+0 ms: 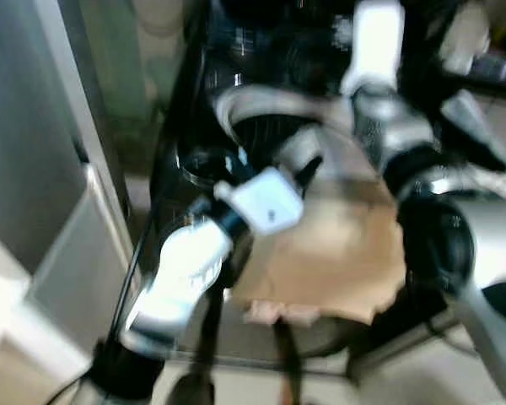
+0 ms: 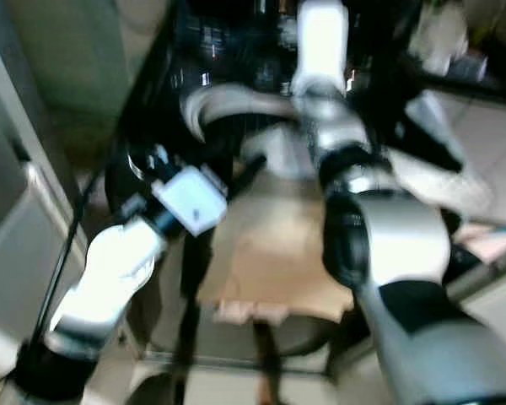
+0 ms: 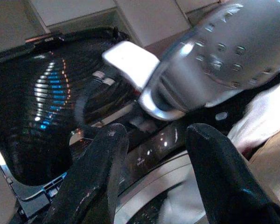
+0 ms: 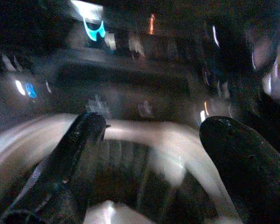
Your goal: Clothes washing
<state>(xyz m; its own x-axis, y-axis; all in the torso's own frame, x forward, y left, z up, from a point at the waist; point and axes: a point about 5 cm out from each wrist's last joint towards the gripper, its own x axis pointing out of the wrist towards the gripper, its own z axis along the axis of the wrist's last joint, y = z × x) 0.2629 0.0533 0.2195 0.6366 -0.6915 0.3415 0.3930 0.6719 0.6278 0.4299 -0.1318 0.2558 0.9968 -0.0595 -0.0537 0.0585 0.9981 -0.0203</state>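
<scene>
At washer drum (image 1: 236, 105) | both arms above tan board (image 1: 337, 253) | left gripper (image 3: 151, 140) wide | right gripper (image 4: 151, 135) wide

a black front-loading washing machine (image 1: 185, 126) stands on a pale floor (image 1: 422, 375); a tan board (image 1: 337, 253) lies in front of its open drum rim (image 1: 261, 101); blur hides finer detail

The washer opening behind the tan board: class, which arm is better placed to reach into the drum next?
Probably the right. The right gripper is open directly in front of the pale drum rim, beside the tan board. The left gripper, also open, points at the open dark glossy door.
</scene>
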